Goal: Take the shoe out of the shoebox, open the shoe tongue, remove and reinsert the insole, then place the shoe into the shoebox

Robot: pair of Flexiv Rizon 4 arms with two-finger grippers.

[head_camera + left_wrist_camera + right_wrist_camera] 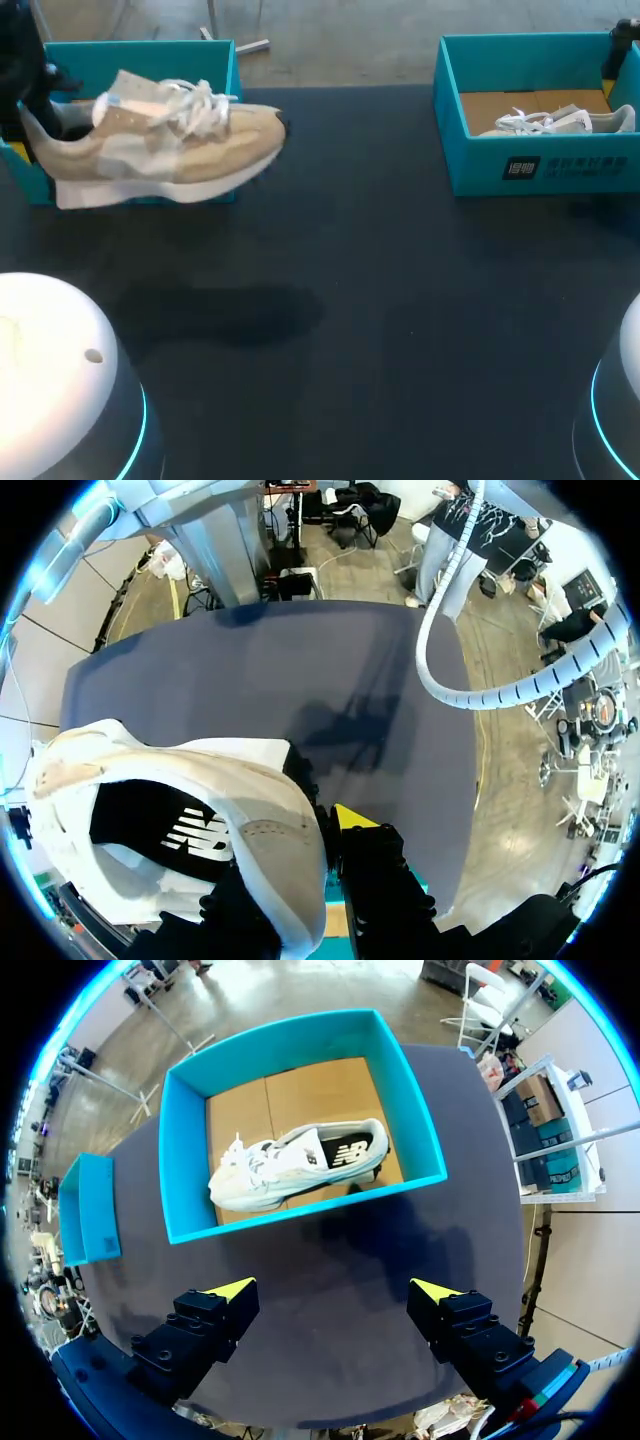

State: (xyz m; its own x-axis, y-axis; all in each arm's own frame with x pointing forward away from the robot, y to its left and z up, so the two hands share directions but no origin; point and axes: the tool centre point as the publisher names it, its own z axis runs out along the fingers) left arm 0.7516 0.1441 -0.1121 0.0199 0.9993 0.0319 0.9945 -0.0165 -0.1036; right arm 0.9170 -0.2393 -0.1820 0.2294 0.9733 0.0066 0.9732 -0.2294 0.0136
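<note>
Beige shoe (170,140) hung over the left box (150,55) at the table's (400,300) far left corner. Its toe pointed toward the middle and its heel was pinched in the left gripper (35,135). At the far right corner, the right box (530,165) held a white shoe (560,122).

From the left wrist, the beige shoe (200,810) filled the near view, opening up. Its heel wall was clamped between the gripper's (315,845) two fingers, one inside the collar and one outside, with the table (300,680) below.

From the right wrist, the right gripper (332,1290) hovered over bare table (330,1245) just short of the right box (300,1210). Its fingers were spread wide and held nothing. The white shoe (290,1165) lay on the cardboard floor inside the box.
</note>
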